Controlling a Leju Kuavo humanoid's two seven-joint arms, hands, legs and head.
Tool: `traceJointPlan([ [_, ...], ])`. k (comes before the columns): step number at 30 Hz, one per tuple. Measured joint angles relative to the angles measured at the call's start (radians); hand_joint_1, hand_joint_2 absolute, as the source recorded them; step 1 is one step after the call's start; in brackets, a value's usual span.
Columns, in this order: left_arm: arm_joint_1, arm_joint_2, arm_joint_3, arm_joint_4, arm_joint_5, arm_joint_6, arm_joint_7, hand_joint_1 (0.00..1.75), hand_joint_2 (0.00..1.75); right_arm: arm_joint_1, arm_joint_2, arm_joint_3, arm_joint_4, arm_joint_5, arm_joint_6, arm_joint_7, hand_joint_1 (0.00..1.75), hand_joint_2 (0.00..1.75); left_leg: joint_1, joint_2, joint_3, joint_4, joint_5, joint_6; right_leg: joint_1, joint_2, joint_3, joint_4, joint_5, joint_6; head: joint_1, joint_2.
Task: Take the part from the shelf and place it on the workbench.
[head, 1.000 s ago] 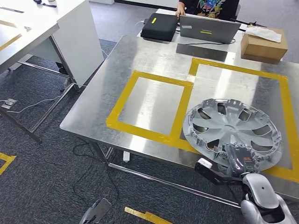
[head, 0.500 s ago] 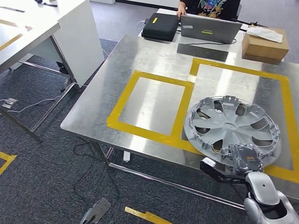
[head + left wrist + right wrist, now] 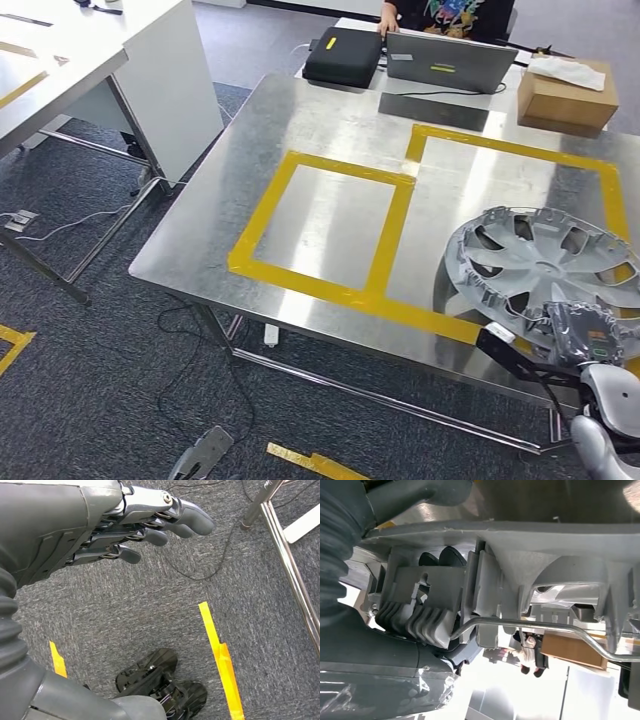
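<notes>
The round silver-grey plastic wheel cover [image 3: 547, 268] sits at the lower right of the head view, over the near right part of the steel workbench [image 3: 332, 120], reaching past the right side of the larger yellow tape rectangle [image 3: 521, 150]; whether it rests flat on the metal or is carried just above it cannot be told. The right hand [image 3: 585, 335] grips the cover at its near rim, directly below it in the frame, and the right wrist view shows the cover's ribbed underside [image 3: 546, 580] close against the fingers [image 3: 414, 620]. A smaller yellow tape square [image 3: 324, 225] lies left of the cover. Farther up stand a grey laptop [image 3: 449, 60], a black case [image 3: 343, 55] and a brown cardboard box [image 3: 566, 95]. The left hand [image 3: 124, 525] hangs over grey carpet [image 3: 151, 610], fingers extended and apart, holding nothing.
</notes>
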Motion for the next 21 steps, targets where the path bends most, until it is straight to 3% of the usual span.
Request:
traceJointPlan([
  [6, 0.0, 0.001, 0.0, 0.0, 0.0, 0.004, 0.0, 0.0, 1.75, 0.006, -0.001, -0.02, 0.005, -0.002, -0.02, -0.02, 1.75, 1.75, 0.0, 0.0, -0.001, 0.0, 0.0, 0.0, 0.0, 0.0, -0.001, 0.0, 0.0, 0.0, 0.0, 0.0],
  [10, 0.001, 0.001, 0.0, 0.0, -0.003, 0.013, 0.001, 0.0, 1.75, 0.009, -0.001, -0.044, 0.014, -0.005, -0.053, -0.05, 0.0, 0.0, 0.0, 0.0, -0.002, 0.0, 0.0, 0.0, 0.0, 0.0, -0.002, 0.0, 0.0, 0.0, 0.0, 0.0],
  [13, 0.001, 0.002, -0.001, 0.0, -0.011, 0.024, 0.004, 0.0, 1.75, 0.01, -0.001, -0.055, 0.02, -0.001, -0.068, -0.066, 0.0, 0.0, 0.0, 0.0, -0.002, 0.0, 0.0, 0.0, 0.0, 0.0, -0.002, 0.0, 0.0, 0.0, 0.0, 0.0],
  [17, 0.001, 0.001, -0.003, 0.0, -0.008, 0.035, 0.008, 0.0, 0.0, 0.013, -0.001, -0.059, 0.027, 0.009, -0.09, -0.082, 0.0, 0.0, 0.0, 0.0, -0.002, 0.0, 0.0, 0.0, 0.0, 0.0, -0.002, 0.0, 0.0, 0.0, 0.0, 0.0],
  [21, 0.002, 0.001, -0.003, 0.0, -0.006, 0.05, 0.019, 0.0, 0.0, 0.024, -0.001, -0.064, 0.028, 0.019, -0.107, -0.087, 0.0, 0.0, 0.0, 0.0, -0.002, 0.0, 0.0, 0.0, 0.0, 0.0, -0.002, 0.0, 0.0, 0.0, 0.0, 0.0],
])
